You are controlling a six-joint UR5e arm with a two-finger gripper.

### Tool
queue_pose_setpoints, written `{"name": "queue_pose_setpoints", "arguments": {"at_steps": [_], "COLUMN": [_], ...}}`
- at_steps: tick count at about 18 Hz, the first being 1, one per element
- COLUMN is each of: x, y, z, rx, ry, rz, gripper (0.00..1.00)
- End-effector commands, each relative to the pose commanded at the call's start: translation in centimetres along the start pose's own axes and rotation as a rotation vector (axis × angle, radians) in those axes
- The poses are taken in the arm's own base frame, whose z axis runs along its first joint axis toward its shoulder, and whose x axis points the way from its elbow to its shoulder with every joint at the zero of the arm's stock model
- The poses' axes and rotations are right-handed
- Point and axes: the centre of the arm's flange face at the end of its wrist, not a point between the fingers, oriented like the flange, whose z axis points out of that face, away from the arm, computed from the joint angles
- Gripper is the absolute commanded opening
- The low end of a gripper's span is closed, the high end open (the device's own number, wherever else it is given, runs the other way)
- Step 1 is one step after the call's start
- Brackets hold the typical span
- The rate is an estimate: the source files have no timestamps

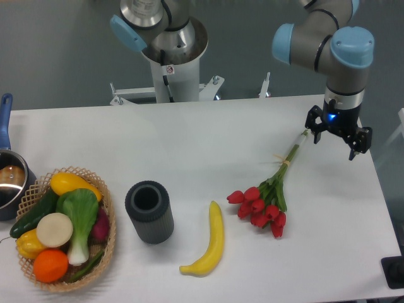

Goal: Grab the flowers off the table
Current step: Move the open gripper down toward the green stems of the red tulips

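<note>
The flowers (265, 199), a bunch of red tulips with green leaves, lie flat on the white table (208, 139) right of centre. Their pale green stems (291, 154) run up and to the right, tied with a thin band. My gripper (334, 140) hangs at the far right, just past the stem ends, with its two black fingers spread apart and nothing between them. It is open and apart from the flowers.
A yellow banana (211, 243) lies left of the flowers. A dark grey cylinder (149, 211) stands further left. A wicker basket (108, 237) of vegetables and fruit sits at the front left, with a pot (9, 180) behind it. The table's right edge is near the gripper.
</note>
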Motion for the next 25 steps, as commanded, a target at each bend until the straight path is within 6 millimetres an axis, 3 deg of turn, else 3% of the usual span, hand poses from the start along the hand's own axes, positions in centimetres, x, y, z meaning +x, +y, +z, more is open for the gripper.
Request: {"name": "queue_pose_setpoints", "arguments": {"at_steps": [3,8,13,16,20,25], "x": [-0.1,1.6,2.5,3.5,4.1,4.6], "y": [-0.2,-1.5,-2.7,-5.3,-6.5,-6.4], "z": [0.2,2.3,3.4,5.1,5.9,7.6], "rx": [-0.002,0.042,0.105,0.106,0.111,0.100], "ry": [0.002,0.042,0.078,0.116,0.146,0.239], "rz": [0.004,-0.026,-0.210,-0.175,-0.170,-0.188], "gripper": [1.00,1.00,1.00,1.00,1.00,1.00]}}
